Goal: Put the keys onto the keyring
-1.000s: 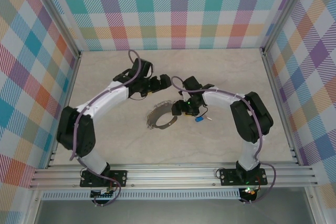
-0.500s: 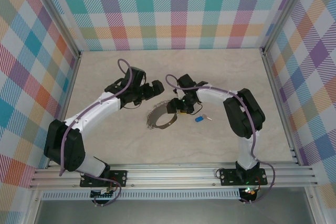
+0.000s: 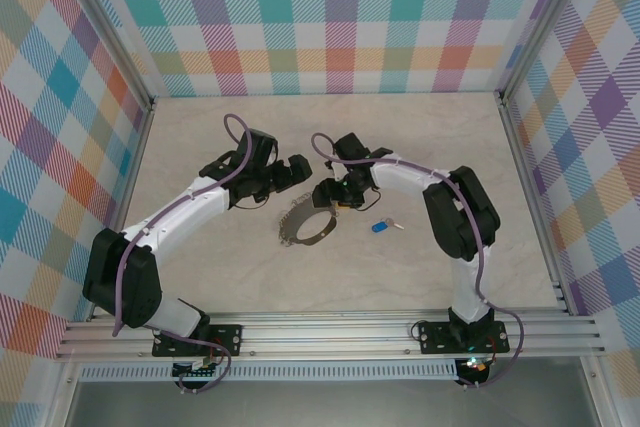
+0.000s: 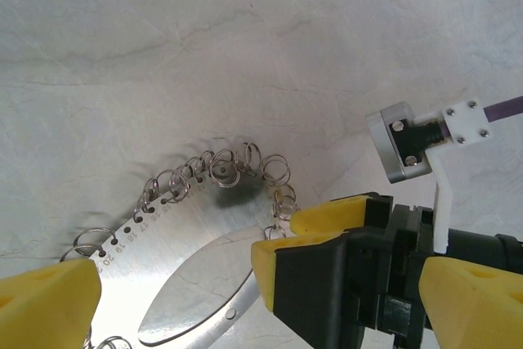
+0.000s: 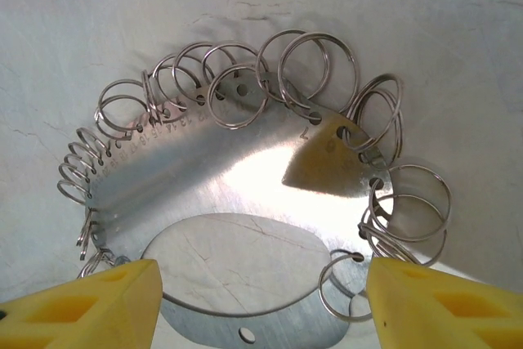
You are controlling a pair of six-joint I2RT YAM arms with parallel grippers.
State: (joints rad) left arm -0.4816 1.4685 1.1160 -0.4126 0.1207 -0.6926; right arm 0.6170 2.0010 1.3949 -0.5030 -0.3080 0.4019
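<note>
The keyring [image 3: 306,223] is a flat silver hoop lying on the table, with several small split rings along its far rim [image 5: 245,161] [image 4: 192,218]. The tiny blue-headed key [image 3: 381,227] lies on the table to the ring's right, apart from both grippers. My right gripper [image 3: 326,195] [image 5: 261,304] hangs open low over the ring's far right rim, its yellow fingers [image 5: 82,304] straddling the plate without touching it. My left gripper [image 3: 296,169] [image 4: 257,308] is open just beyond the ring, facing the right gripper's fingers [image 4: 327,218], and holds nothing.
The marble-patterned tabletop [image 3: 220,277] is walled by plaid panels with aluminium rails [image 3: 320,332] along the near edge. Both wrists meet closely above the ring's far side, the right wrist's cable plug [image 4: 400,140] near my left fingers.
My right gripper moved left and away from the key, over the ring's far rim. The left arm drew back left and lowered its elbow. Ring and key stayed put.
</note>
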